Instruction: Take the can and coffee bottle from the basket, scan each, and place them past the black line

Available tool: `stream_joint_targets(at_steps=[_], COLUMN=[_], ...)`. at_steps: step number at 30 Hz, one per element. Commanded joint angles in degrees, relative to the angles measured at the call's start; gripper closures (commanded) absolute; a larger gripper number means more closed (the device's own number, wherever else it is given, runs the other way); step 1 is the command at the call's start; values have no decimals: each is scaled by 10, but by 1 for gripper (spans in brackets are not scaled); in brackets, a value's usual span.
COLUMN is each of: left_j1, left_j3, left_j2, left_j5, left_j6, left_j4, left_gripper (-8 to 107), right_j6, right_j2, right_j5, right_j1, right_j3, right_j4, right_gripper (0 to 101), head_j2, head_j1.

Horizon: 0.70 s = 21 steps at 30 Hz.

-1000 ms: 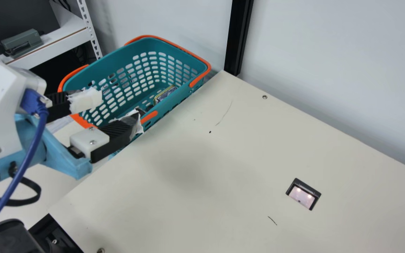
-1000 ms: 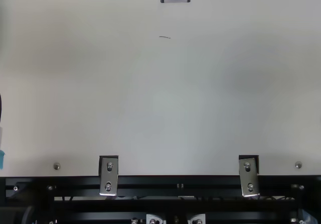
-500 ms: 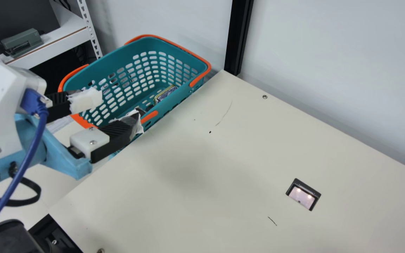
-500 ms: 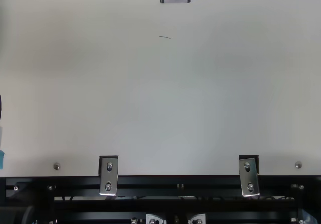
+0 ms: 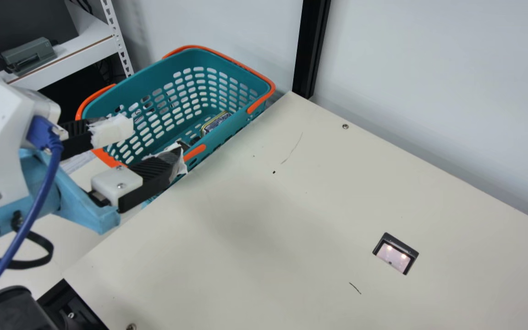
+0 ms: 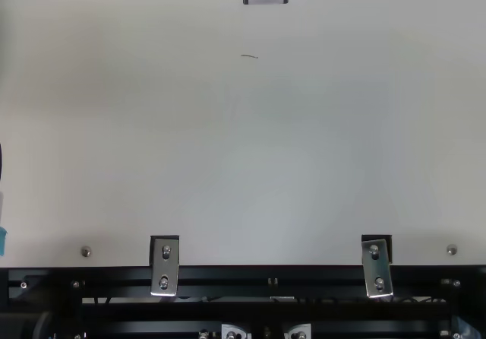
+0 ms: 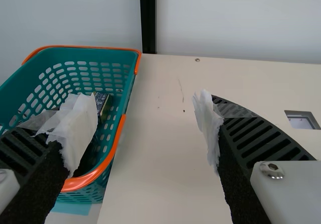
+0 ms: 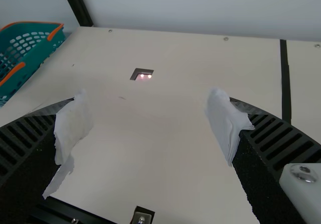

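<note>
As the teal perforated plastic basket [image 5: 190,59] sits unmoved, my black ribbed left gripper [image 5: 155,144] stays wide; right gripper [image 8: 149,126] wide.

The right wall of the basket [image 5: 154,78] hides part of the can [image 5: 216,123], a dark thing [image 5: 195,140] near it is too covered to name, and the right hand [image 8: 150,103] covers the near stretch of the black line [image 8: 285,83].

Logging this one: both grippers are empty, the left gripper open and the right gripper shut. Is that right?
Not quite: the right gripper is open, its fingers wide apart in the right wrist view. The left gripper is open, and both are empty.
</note>
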Motion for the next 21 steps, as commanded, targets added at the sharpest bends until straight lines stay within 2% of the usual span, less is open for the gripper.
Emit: stream_joint_targets(at_steps=[1,9,21], left_j1=[0,0,0], left_j3=[0,0,0], left_j2=[0,0,0], left_j5=[0,0,0], left_j6=[0,0,0], left_j4=[0,0,0], left_gripper=[9,9,9], right_j6=[0,16,111], right_j2=[0,5,23], right_j5=[0,-3,-3], right_j1=[0,12,64], right_j3=[0,7,6], right_j4=[0,12,31], right_gripper=[0,0,0], head_j2=[13,13,13], head_j1=[-11,-11,-11])
